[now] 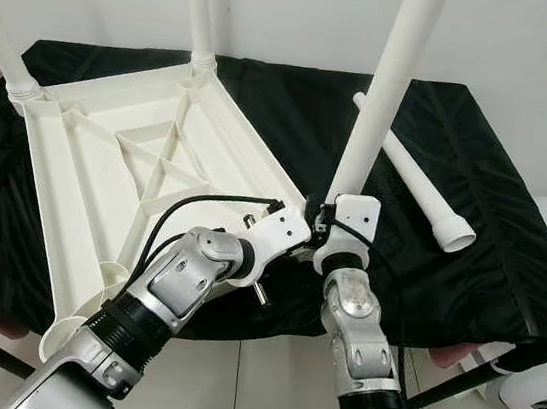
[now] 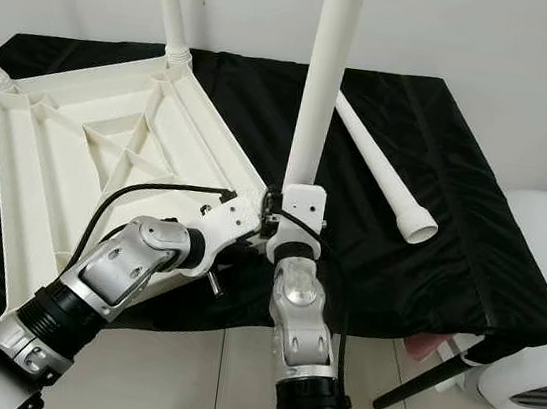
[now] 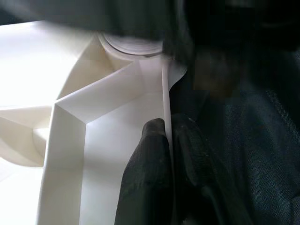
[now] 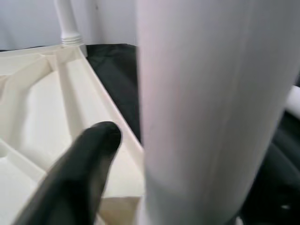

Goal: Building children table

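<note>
Atop black cloth (image 1: 477,191), left gripper (image 3: 166,154) jaws clamp tabletop (image 1: 109,153); right gripper's (image 1: 336,228) unclear.

Upright leg (image 1: 385,88) top cut off; right end effector (image 4: 140,154) far finger hidden behind it.

both silver arms reaching forward, wrists nearly meeting, left gripper (image 3: 166,154) fingers pinched together, right gripper (image 4: 140,154) fingers spread

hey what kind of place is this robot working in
Probably a plain room at home used as an assembly spot: an upturned white children's tabletop lies on a black-covered table against a bare white wall, above a pale tiled floor, beside a white appliance.
</note>
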Robot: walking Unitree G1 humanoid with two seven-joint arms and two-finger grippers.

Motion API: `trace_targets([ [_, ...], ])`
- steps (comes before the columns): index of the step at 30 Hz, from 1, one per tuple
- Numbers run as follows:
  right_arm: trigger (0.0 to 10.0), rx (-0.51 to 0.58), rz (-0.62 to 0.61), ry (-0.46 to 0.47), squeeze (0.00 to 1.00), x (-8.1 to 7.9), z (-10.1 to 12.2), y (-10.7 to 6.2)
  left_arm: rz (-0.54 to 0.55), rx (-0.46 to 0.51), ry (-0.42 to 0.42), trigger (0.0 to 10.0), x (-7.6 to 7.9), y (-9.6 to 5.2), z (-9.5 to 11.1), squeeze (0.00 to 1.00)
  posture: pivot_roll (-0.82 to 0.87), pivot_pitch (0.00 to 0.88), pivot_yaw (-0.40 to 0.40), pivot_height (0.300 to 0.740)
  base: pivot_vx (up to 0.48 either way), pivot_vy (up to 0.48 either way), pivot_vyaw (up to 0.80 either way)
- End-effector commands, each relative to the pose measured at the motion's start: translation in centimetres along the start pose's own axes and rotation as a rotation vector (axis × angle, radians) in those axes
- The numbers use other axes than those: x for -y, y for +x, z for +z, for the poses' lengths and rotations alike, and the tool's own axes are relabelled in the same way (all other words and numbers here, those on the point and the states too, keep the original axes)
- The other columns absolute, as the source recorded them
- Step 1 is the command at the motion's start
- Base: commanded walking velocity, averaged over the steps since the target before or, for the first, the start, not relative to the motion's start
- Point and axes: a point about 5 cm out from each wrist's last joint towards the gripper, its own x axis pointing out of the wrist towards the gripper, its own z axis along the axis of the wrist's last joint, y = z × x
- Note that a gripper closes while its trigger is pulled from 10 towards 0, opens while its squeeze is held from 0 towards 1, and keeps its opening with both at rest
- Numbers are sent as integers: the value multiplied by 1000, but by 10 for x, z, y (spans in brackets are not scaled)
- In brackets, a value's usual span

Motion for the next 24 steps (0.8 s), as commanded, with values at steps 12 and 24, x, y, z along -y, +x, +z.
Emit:
trace_targets([
  [12, 10000, 18, 64, -5, 1000, 16, 0, -8, -19, -29, 19, 10000, 8, 5, -6, 0, -99, 93, 26, 740, 0, 0, 0],
  [24, 10000, -14, 266, -28, 0, 64, -2, 4, -21, -32, 23, 10000, 8, 5, -6, 0, -101, 91, 29, 740, 0, 0, 0],
])
